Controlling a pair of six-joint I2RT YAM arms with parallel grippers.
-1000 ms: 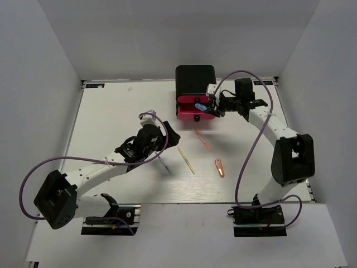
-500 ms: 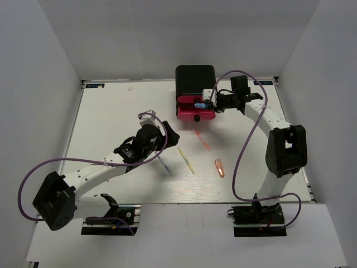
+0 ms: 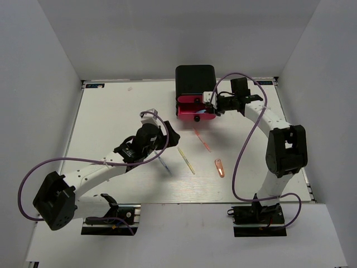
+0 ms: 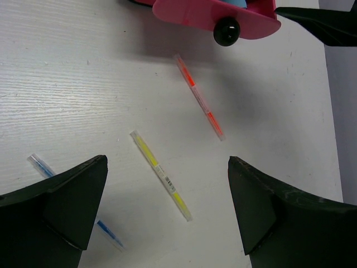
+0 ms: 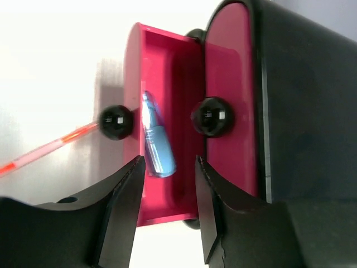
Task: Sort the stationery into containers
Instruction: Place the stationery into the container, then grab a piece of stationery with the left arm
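Left gripper (image 4: 167,162) is spread about as wide as it goes and has nothing in it, just hanging over the white table (image 4: 67,84). The yellow pen (image 4: 160,175) lies right below the gap between its fingers, at a slant. The blue-grey pen (image 4: 42,166) is by its left finger, with the middle hidden behind that finger. A bit further out is the thin orange pen (image 4: 198,96), and past that the front of the open pink drawer (image 4: 189,12) with its round black knob (image 4: 226,30). From the top camera, the orange marker (image 3: 220,167) sits well off to this gripper's right.

Right gripper (image 5: 169,161) is roughly half open and not clamping anything. The blue marker (image 5: 156,148) lies inside that drawer, just past its fingertips. Behind the drawer is the black cabinet (image 5: 301,111), with a closed pink drawer (image 5: 228,67) above the open one.
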